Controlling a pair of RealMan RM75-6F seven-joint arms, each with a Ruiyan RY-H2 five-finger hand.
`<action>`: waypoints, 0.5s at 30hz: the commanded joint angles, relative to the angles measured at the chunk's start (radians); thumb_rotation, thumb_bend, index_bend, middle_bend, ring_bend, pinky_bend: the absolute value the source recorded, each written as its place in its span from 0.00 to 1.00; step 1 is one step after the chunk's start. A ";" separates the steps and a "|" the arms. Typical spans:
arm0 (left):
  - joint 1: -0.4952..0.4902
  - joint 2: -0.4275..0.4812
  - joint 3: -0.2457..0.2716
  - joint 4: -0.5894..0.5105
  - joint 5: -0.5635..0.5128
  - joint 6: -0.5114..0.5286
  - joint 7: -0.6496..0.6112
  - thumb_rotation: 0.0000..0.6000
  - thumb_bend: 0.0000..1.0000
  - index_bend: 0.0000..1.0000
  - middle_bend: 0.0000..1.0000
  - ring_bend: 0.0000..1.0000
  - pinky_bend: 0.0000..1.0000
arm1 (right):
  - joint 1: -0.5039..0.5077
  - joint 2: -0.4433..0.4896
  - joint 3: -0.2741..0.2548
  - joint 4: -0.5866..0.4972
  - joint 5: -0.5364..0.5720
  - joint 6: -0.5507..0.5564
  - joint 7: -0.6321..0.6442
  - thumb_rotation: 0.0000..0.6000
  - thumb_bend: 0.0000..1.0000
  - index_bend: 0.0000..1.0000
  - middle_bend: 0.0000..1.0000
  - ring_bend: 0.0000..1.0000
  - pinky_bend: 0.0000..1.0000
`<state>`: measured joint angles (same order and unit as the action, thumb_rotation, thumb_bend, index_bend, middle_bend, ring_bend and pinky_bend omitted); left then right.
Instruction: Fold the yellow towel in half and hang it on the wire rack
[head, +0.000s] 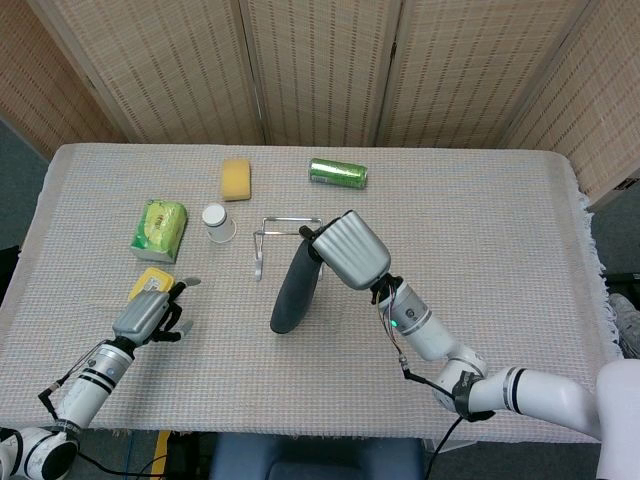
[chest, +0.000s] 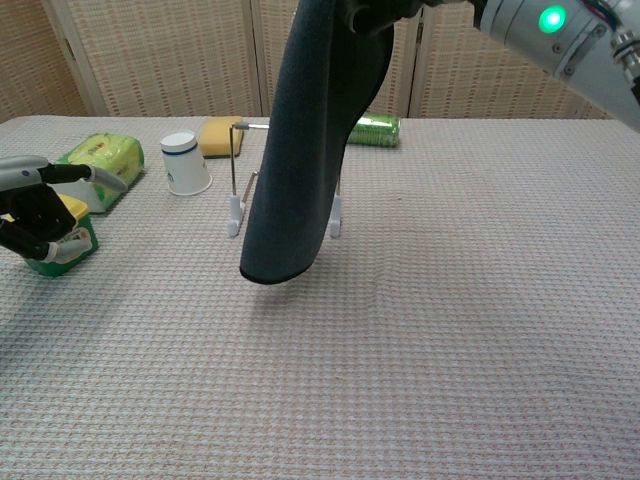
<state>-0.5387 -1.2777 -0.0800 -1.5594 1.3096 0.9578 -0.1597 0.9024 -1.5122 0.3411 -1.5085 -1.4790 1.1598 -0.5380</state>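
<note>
A dark, soft folded towel (head: 294, 290) hangs limp and tube-like from the right robot hand (head: 350, 250), whose fingers are clenched on its top edge, raised above the woven beige tabletop (head: 480, 230). It dangles just in front of the thin wire rack (head: 272, 232), at the rack's 6 o'clock. Rattan screens (head: 320, 60) back the room. The left robot hand (head: 148, 315) rests low at 8 o'clock, fingers curled in on nothing.
</note>
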 joint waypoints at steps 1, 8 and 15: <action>0.002 0.003 0.002 -0.002 0.001 0.001 -0.001 1.00 0.44 0.16 0.88 0.86 0.99 | 0.015 0.004 0.018 -0.009 0.024 -0.011 -0.023 1.00 0.67 0.72 0.90 1.00 1.00; 0.009 0.005 0.009 -0.003 0.004 0.000 -0.007 1.00 0.44 0.16 0.88 0.86 0.99 | 0.055 -0.015 0.041 0.010 0.086 -0.043 -0.074 1.00 0.67 0.72 0.90 1.00 1.00; 0.016 0.012 0.015 -0.004 0.006 -0.002 -0.017 1.00 0.44 0.16 0.88 0.86 0.99 | 0.117 -0.060 0.062 0.118 0.144 -0.090 -0.103 1.00 0.67 0.72 0.90 1.00 1.00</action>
<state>-0.5228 -1.2661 -0.0649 -1.5633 1.3155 0.9552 -0.1762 0.9958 -1.5558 0.3952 -1.4262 -1.3514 1.0886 -0.6301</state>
